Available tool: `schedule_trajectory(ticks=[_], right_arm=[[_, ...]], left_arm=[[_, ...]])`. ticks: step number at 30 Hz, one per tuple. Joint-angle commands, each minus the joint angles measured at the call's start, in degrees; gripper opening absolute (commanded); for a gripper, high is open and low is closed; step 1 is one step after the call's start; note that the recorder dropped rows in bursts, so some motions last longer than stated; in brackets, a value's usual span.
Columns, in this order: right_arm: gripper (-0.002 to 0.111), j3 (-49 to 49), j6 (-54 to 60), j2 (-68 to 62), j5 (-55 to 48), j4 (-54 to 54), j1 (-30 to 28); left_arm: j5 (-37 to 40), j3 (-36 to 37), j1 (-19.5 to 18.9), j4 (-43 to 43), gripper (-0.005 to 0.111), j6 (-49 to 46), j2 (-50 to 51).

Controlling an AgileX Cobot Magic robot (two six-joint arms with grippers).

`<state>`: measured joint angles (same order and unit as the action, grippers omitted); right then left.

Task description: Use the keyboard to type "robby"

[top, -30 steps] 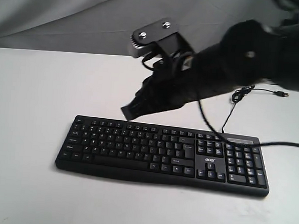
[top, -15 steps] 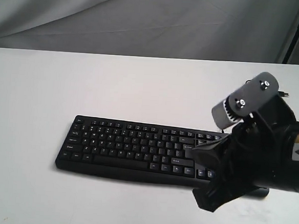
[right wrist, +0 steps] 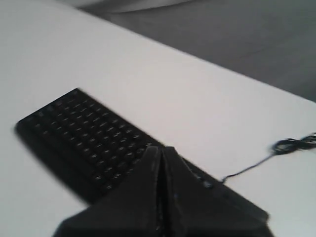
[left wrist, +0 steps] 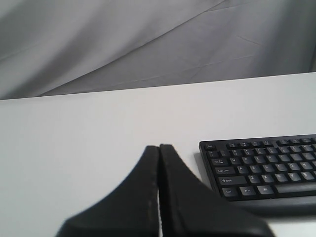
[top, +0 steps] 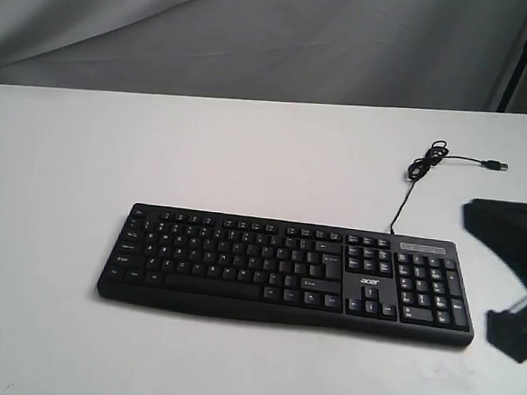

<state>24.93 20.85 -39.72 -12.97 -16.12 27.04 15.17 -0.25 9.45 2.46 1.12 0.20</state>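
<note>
- Spanning the scene, the white counter (top: 249, 142) carries everything.
- Keyboard (top: 241, 259) lies flat near the counter's middle, with nothing touching it.
- Right jaws are clenched on nothing, near the keyboard's keypad end.
- Left jaws are likewise clenched and empty, off the opposite end.
- Cable (top: 407, 194) runs back to a loose plug (top: 495, 165).

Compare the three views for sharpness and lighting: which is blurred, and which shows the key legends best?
Right wrist view: motion-blurred, the keyboard smeared, legends unreadable. Left wrist view: keys sharp, legends clearest; the shut left gripper looms soft in the foreground. Exterior view: even light, no glare, legends tiny.
</note>
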Motion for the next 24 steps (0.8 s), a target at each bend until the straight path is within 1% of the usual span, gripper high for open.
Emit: schedule_trajectory(ticks=[1, 5, 8, 12, 17, 20, 24], right_arm=[[0.000, -6.02, -0.37, 11.03, 0.12, 0.04, -11.88], [0.000, -10.86, -0.37, 22.33, -3.24, 0.04, -21.19], [0.000, -14.12, -0.37, 29.29, -3.24, -0.12, -24.79], [0.000, -18.61, -0.54, 33.49, -2.37, -0.12, -25.86], [0.000, -24.43, -4.98, 33.49, 0.30, -0.12, -25.86], [0.000, -24.93, -5.26, 33.49, 2.15, -1.20, -25.86], [0.000, -24.93, -5.26, 33.49, 0.31, -1.20, -25.86]], left_arm=[[-0.42, 0.25, 0.36, 0.27, 0.000, 0.16, -0.20], [-0.42, 0.25, 0.36, 0.27, 0.000, 0.16, -0.20], [-0.42, 0.25, 0.36, 0.27, 0.000, 0.16, -0.20], [-0.42, 0.25, 0.36, 0.27, 0.000, 0.16, -0.20], [-0.42, 0.25, 0.36, 0.27, 0.000, 0.16, -0.20], [-0.42, 0.25, 0.36, 0.27, 0.000, 0.16, -0.20], [-0.42, 0.25, 0.36, 0.27, 0.000, 0.16, -0.20]])
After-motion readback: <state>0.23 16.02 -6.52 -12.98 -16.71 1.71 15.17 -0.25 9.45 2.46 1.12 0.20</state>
